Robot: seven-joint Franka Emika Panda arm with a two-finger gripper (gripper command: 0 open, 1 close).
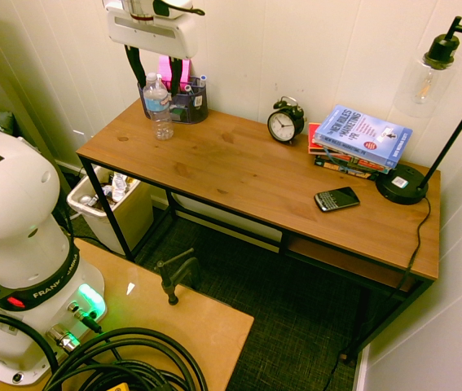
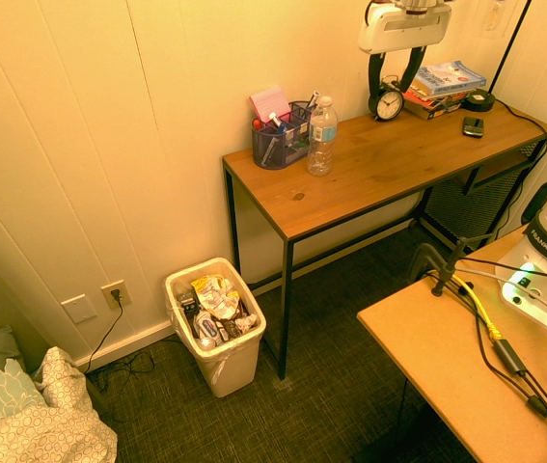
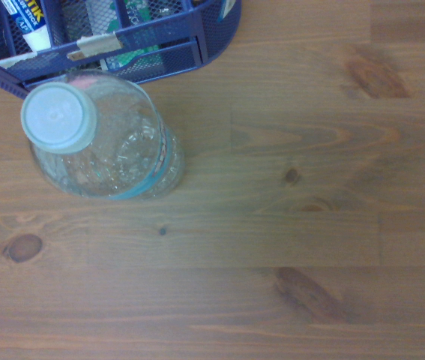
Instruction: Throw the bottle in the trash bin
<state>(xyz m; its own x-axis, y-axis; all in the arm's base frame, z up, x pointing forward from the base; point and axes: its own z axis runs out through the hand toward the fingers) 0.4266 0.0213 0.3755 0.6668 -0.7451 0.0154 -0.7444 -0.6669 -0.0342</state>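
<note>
- First exterior view: my claw (image 1: 156, 80) gapes wide, holding nothing; I judge I'm lining up to grasp.
- Second exterior view: the bottle (image 2: 321, 137) stands upright on the desk (image 2: 374, 159), lower than my claw; the bin (image 2: 217, 328) sits below, on the floor.
- Wrist view: cap (image 3: 58, 118) off-centre; I should shift over it, then descend.

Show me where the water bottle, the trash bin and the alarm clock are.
Bottle (image 2: 321, 138): second exterior view, on its clear side around the label.
Trash bin (image 2: 229, 370): second exterior view, on its front wall.
Alarm clock (image 1: 282, 125): first exterior view, on its dial.
</note>
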